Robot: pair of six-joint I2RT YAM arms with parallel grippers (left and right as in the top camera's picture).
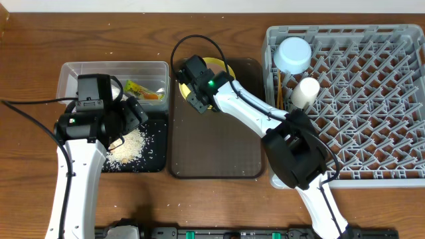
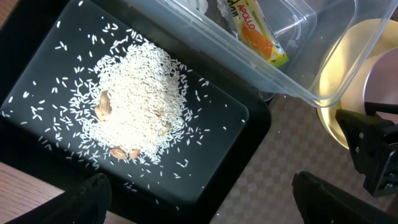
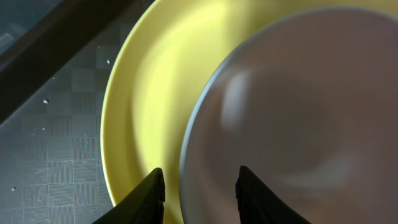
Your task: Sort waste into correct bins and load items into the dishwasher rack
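**Stock on the table, counted outward from the right pincer**

1. Right gripper (image 3: 200, 182): I read its two dark fingers as standing partly apart. The rim of the pale bowl (image 3: 298, 106) runs through the gap, with one finger over the bowl's inside and the other over the plate. I cannot tell whether either finger touches the rim.
2. Pale bowl: sits upright on the yellow plate (image 3: 149, 93), toward its right side.
3. Yellow plate: lies flat at the far end of the brown tray (image 1: 216, 146).
4. Brown tray: on the wooden table (image 1: 219, 26), between the two bins on the left and the rack on the right.
5. Dishwasher rack (image 1: 345, 182): grey, at the right edge. In its far-left corner is the light-blue bowl (image 1: 293, 54), with the white cup (image 1: 306, 91) just near of it. The wooden chopsticks (image 1: 283, 86) stand just left of the cup, too thin for me to count.
6. Left gripper (image 2: 200, 186): fingers wide apart with nothing between them, hanging over the far-right part of the black tray (image 2: 217, 162).
7. Black tray: near-left of the table. It holds a heap of rice (image 2: 137, 106) with loose grains scattered round it and a few tan bits mixed in.
8. Clear tub (image 1: 113, 64): just beyond the black tray. The green-and-orange snack wrapper (image 2: 258, 34) lies inside it.
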